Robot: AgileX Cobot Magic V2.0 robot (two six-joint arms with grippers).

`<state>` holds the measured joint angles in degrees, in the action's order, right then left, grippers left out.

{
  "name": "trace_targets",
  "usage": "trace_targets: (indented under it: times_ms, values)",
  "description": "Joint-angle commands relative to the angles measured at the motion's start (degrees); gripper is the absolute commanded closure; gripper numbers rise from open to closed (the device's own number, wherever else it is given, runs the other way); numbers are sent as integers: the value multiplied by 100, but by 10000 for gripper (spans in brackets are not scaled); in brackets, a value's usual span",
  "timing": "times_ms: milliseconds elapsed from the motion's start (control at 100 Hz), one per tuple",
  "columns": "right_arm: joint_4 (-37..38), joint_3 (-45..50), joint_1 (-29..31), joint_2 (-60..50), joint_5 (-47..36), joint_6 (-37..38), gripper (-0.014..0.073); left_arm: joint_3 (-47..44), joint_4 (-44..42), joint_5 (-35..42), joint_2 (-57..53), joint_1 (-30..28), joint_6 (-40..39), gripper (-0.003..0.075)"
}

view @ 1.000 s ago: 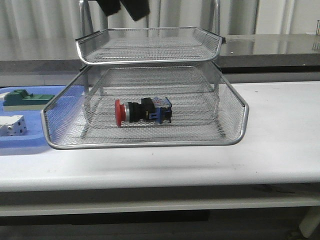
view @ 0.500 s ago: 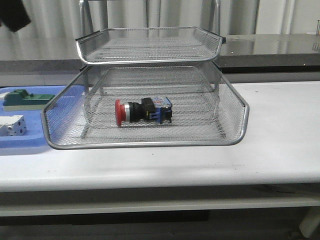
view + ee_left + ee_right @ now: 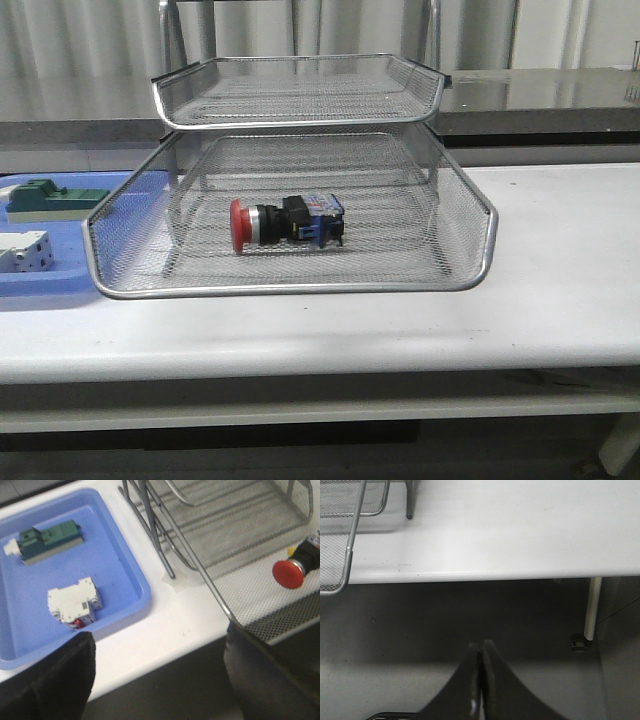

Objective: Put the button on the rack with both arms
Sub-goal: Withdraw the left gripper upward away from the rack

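The button (image 3: 285,222) with its red cap lies on its side in the pulled-out middle tier of the silver wire-mesh rack (image 3: 300,287). It also shows in the left wrist view (image 3: 295,566), on the mesh. My left gripper (image 3: 160,680) is open and empty, its fingers (image 3: 47,680) wide apart over the table's front edge, left of the rack. My right gripper (image 3: 481,647) is shut and empty, above and in front of the table edge, right of the rack (image 3: 340,535). Neither arm shows in the front view.
A flat blue tray (image 3: 40,280) left of the rack holds a green block (image 3: 50,197) and a white block (image 3: 25,250); both show in the left wrist view (image 3: 47,540) (image 3: 75,600). A table leg (image 3: 591,605) stands at the right.
A dark arm part at the top of the front view moved left from above the rack and has left the view. The button and rack have not moved.
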<state>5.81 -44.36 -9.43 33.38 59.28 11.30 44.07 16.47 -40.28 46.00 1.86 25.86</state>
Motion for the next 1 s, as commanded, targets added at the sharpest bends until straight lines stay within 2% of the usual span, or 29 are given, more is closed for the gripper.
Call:
trace_targets:
  times_ms: [0, 190, 430, 600, 990]
  values:
    - [94, -188, 16, 18, -327, -20, 664, -318, 171, 1079, -568, -18, -54, 207]
    - [94, -188, 16, 18, -327, -20, 664, -1153, 180, 1771, -1433, -18, -54, 207]
    - [94, -188, 16, 18, -327, -20, 664, -2258, 655, 2811, -2336, -18, -54, 207]
    - [94, -188, 16, 18, -327, -20, 664, -2703, 886, 3506, -2737, -18, -54, 207]
    - [94, -188, 16, 18, -327, -20, 664, -2740, 886, 3556, -2774, -18, -54, 208]
